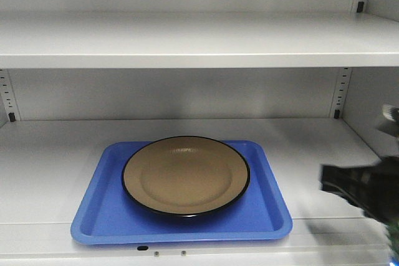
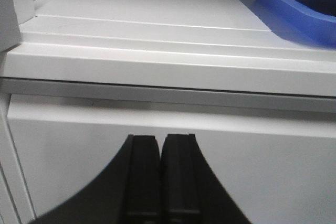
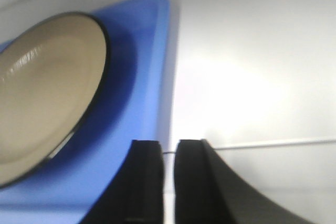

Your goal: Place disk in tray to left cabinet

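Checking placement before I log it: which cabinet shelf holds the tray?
The lower shelf, beneath the bare upper shelf; the blue tray with the disk sits on it.

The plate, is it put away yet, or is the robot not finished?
It looks put away. The plate sits in the blue tray, and the tray rests on a cabinet shelf. Nothing is in hand: the left gripper is shut and empty, below the shelf edge. The right gripper holds nothing beside the tray. Seemingly only pulling the arms away is left.
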You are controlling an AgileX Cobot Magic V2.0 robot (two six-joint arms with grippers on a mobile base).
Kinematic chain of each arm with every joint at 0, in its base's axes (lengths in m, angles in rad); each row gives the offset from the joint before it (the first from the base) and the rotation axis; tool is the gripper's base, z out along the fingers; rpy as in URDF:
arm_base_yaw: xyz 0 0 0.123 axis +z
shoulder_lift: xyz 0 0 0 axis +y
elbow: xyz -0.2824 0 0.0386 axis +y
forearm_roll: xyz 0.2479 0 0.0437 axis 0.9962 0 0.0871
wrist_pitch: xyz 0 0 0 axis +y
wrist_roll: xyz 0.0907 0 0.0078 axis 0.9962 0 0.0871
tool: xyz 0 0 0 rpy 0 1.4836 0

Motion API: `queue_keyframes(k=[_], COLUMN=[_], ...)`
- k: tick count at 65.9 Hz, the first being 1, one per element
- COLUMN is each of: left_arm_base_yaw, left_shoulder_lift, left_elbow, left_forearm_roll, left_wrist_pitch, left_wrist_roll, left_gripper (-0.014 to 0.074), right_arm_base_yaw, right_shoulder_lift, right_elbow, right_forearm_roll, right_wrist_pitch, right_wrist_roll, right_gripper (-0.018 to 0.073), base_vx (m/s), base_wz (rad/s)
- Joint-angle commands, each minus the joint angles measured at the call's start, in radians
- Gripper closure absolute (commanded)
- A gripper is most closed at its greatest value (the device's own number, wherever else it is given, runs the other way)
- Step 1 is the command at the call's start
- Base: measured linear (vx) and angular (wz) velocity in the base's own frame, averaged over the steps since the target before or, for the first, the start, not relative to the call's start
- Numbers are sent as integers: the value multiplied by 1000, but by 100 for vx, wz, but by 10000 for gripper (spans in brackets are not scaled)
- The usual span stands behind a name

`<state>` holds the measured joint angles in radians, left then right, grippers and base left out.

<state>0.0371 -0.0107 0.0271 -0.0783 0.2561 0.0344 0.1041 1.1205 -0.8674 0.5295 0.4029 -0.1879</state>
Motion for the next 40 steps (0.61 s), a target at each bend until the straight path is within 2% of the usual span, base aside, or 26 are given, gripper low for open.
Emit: queue_keyframes(k=[1,8,18,32,40], left_arm_base_yaw=[-3,-3,-3,-3,-3], left_shoulder_lift=[5,5,5,5,5], left_elbow=[20,20,20,20,20], left_forearm_roll=[-3,-3,-3,-3,-3], left_wrist_pitch=[-77,-77,-77,-77,-77], left_wrist_roll=[-3,-3,-3,-3,-3], left_gripper=[603,603,603,603,603], right_arm_base_yaw=[-4,-4,-4,-7,-58], right_shoulder_lift=[-158,-339,-550,-762,-828], right_elbow=[97,284,497,689,779], right_forearm_roll=[-60,-177,-405,-471,-550], right_wrist_pitch=[-183,-301,-443,-467,-477], right_wrist_roll=[-16,-5,4,30,94], right_gripper=[488,574,571,566,566], base_vx=[0,0,0,0,0], base_wz=[0,0,0,0,0])
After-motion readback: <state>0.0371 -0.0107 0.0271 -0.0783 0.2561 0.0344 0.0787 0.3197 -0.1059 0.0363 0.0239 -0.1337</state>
